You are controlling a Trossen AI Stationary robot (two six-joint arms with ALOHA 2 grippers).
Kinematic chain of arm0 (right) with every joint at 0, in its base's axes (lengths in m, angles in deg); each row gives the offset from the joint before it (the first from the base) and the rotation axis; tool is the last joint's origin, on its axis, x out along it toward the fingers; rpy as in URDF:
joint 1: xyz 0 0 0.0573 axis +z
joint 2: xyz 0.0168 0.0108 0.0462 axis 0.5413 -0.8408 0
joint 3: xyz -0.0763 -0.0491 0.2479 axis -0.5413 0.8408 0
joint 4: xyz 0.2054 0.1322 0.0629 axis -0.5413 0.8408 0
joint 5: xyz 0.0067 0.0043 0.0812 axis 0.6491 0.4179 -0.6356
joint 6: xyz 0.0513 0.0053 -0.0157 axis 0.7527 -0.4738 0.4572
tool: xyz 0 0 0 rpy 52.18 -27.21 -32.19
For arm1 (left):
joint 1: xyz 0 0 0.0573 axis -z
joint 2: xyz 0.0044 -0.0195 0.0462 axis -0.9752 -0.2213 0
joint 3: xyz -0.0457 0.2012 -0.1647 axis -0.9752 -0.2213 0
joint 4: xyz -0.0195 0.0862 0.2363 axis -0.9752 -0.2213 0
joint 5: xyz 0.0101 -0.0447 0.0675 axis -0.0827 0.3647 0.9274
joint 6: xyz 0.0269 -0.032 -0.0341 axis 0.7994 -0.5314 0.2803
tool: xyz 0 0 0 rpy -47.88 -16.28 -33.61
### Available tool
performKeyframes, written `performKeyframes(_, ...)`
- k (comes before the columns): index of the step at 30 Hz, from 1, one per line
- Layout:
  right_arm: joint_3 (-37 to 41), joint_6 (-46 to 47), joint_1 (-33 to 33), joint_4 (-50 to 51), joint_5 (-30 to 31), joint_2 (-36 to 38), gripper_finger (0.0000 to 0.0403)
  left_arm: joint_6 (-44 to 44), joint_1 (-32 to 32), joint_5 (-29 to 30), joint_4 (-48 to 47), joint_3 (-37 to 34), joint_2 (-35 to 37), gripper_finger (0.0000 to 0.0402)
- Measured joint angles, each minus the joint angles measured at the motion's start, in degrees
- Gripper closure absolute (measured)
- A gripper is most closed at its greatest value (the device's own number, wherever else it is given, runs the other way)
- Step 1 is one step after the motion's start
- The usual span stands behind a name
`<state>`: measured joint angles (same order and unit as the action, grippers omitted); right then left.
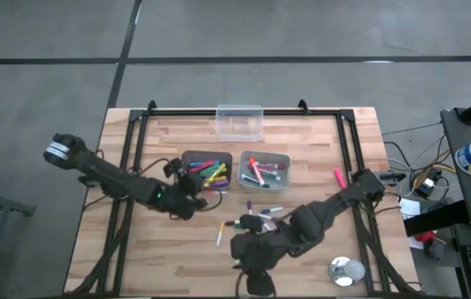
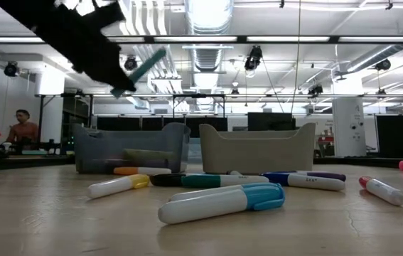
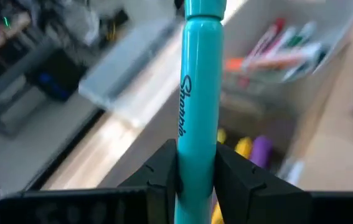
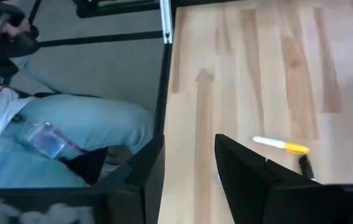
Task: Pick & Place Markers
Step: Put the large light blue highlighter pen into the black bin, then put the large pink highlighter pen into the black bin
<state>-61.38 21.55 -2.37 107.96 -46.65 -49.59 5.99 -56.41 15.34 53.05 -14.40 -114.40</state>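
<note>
My left gripper [image 3: 196, 155] is shut on a teal marker [image 3: 201, 74]. In the low view that marker [image 2: 143, 67] is tilted in the air above the dark grey bin [image 2: 130, 146]. In the high view my left gripper [image 1: 192, 202] is just near-left of that bin [image 1: 206, 170], which holds several markers. A lighter bin [image 1: 266, 170] beside it holds more. Loose markers [image 1: 260, 212] lie flat on the wood in front of the bins. My right gripper [image 1: 247, 249] hovers open on their near side, nothing between its fingers [image 4: 251, 180]. My left gripper pinches the teal marker's barrel [image 3: 196, 140] between its two fingers. The marker stands crosswise to the fingers and sticks up from their tips. It is lifted clear of the table and slants upward at its free end [image 2: 160, 53].
A white marker with a yellow cap [image 4: 282, 145] lies near the table's near-left part. A pink marker [image 1: 337, 176] lies at the right. A silver tape roll [image 1: 347, 270] sits near the right front corner, a clear box [image 1: 239, 120] at the far edge. A seated person [image 4: 70, 130] is beside the table.
</note>
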Motion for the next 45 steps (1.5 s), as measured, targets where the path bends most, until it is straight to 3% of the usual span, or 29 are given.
performKeyframes(8,0.0,-1.0,0.4,-0.1,0.5,0.0,0.0279,2.0,-13.1,-21.6,-1.9,0.0,1.1,0.0319)
performKeyframes(12,0.0,-1.3,0.4,-0.1,0.4,0.0,0.0283,2.4,-18.0,-26.8,-3.2,0.0,1.1,0.0319)
performKeyframes(17,0.1,-1.5,0.4,-0.1,0.5,0.0,0.0284,1.9,-20.1,-30.0,-6.2,0.0,1.1,0.0319)
performKeyframes(28,0.2,-2.4,0.4,-0.1,0.5,0.0,0.0278,-1.1,-20.4,-29.9,-7.7,0.0,1.1,0.0318)
performKeyframes(34,0.7,-3.3,0.5,-0.2,0.5,0.0,0.0278,-2.6,-20.5,-29.5,-8.2,0.0,1.1,0.0284)
performKeyframes(38,2.1,-4.0,0.4,-0.1,0.5,0.0,0.0284,-4.7,-20.5,-24.4,-8.4,0.0,1.1,0.0262)
performKeyframes(40,3.2,-3.0,0.4,-0.2,0.5,0.0,0.0287,-4.4,-20.5,-25.8,-8.4,0.0,1.1,0.0260)
performKeyframes(45,7.3,-0.1,0.6,0.4,0.5,0.0,0.0294,-5.3,-19.7,-37.5,-7.5,0.1,1.2,0.0260)
